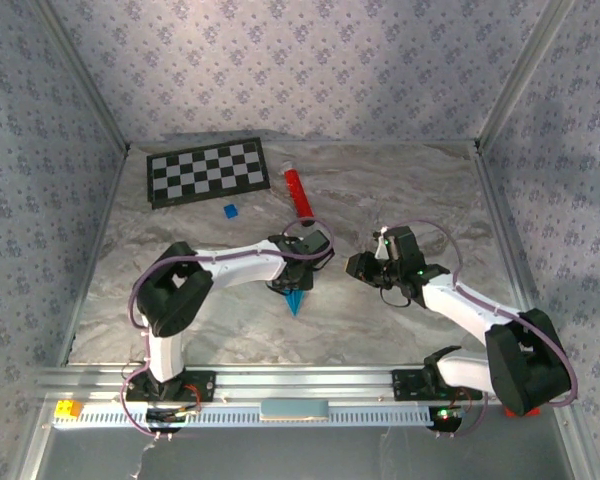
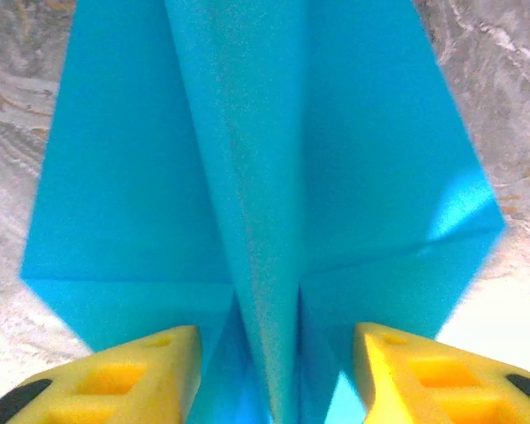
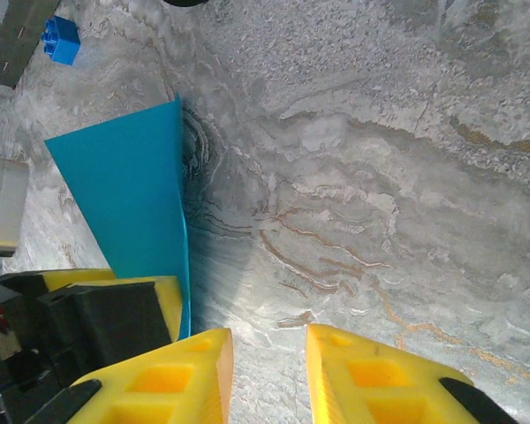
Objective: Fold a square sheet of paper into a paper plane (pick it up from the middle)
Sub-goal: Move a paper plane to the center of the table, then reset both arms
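Note:
The square sheet of paper is folded into a pointed cyan paper plane (image 1: 296, 300) that rests on the table with its tip toward the near edge. In the left wrist view the paper plane (image 2: 274, 159) shows flat wings and a raised centre fold. My left gripper (image 2: 278, 375) straddles that fold, open, its yellow fingers (image 2: 146, 371) clear of the paper on both sides. From above, the left gripper (image 1: 286, 284) sits right over the plane. My right gripper (image 1: 356, 266) hovers open to the right of it, with bare table between its fingertips (image 3: 269, 371) and the cyan paper (image 3: 128, 194) at its left.
A red cylinder (image 1: 300, 193) lies behind the left gripper. A small dark-blue block (image 1: 230, 210) and a checkerboard sheet (image 1: 207, 172) are at the back left. Metal rails (image 1: 500, 240) border the marbled table (image 1: 410, 190).

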Robot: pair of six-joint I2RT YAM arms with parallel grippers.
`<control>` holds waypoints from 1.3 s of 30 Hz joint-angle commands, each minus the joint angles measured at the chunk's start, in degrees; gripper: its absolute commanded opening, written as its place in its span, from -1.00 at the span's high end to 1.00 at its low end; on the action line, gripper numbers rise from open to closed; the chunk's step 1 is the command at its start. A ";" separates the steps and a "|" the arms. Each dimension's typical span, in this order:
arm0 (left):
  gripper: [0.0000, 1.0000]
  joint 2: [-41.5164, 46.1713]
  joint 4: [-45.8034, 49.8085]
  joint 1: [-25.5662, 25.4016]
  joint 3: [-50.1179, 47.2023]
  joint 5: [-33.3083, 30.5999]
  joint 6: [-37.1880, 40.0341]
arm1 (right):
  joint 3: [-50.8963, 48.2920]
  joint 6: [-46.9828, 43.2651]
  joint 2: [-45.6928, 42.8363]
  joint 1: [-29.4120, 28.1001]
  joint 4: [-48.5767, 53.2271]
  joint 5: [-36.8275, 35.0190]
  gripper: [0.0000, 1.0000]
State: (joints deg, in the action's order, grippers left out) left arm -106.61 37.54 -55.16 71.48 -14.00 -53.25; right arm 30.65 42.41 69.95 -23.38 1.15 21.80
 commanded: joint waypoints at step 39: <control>-0.99 49.65 -30.68 30.80 -40.92 -29.87 31.89 | -3.07 -47.84 11.33 20.74 -33.03 -27.10 -0.60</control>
State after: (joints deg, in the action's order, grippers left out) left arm -58.06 17.63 -27.59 34.33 -40.73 -29.08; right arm 28.58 1.56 79.90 -4.49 -17.87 -14.87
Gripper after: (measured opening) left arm 0.994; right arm 0.807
